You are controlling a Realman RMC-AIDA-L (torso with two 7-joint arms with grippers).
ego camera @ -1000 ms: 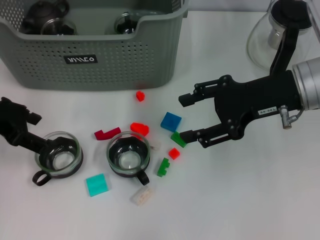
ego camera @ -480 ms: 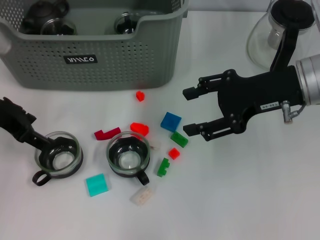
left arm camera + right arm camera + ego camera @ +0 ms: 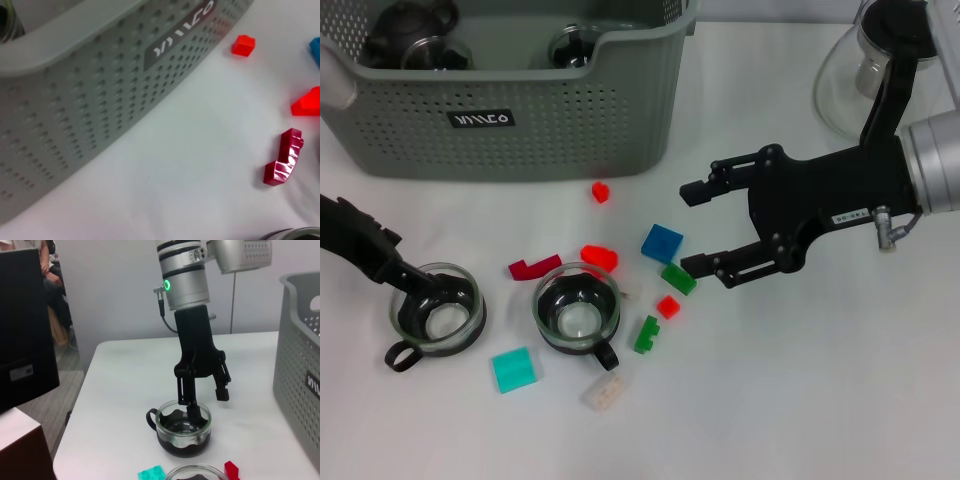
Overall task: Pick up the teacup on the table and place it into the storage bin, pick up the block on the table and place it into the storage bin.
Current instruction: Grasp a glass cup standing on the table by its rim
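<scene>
Straddling the rim of the leftmost teacup (image 3: 437, 315), the left gripper (image 3: 200, 402) stands spread — one finger inside; right gripper (image 3: 705, 228), jaws apart, hovers beside the blue block (image 3: 662, 243).

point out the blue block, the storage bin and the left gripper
blue block (image 3: 662, 243), head view, centre of its top face
storage bin (image 3: 520, 115), head view, perforated front wall
left gripper (image 3: 202, 402), right wrist view, between its fingertips over the teacup rim

Storage bin (image 3: 520, 120) cut off at top edge; contents partly hidden.
</scene>
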